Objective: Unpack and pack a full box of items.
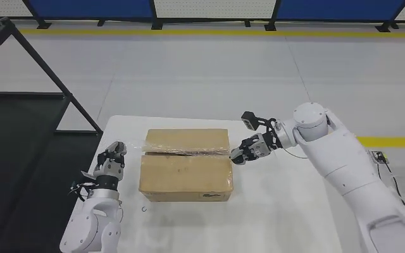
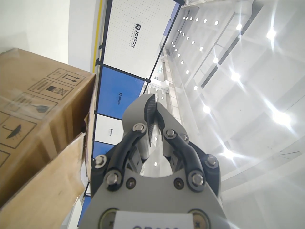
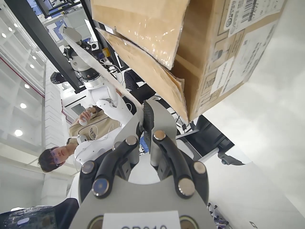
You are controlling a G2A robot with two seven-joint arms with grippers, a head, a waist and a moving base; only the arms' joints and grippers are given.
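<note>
centre frame, right tool pinches clear tape at the cardboard box seam; left tool closed, holding the tape's other end. a hard yank could snap the tape or drag the box.

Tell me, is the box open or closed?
Closed: both top flaps lie flat, meeting along the middle seam. The right gripper pinches clear tape there.

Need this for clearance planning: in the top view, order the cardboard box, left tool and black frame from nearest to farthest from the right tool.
1. cardboard box: right beside the right tool.
2. left tool: past the box's opposite end.
3. black frame: off the table, far left.
</note>
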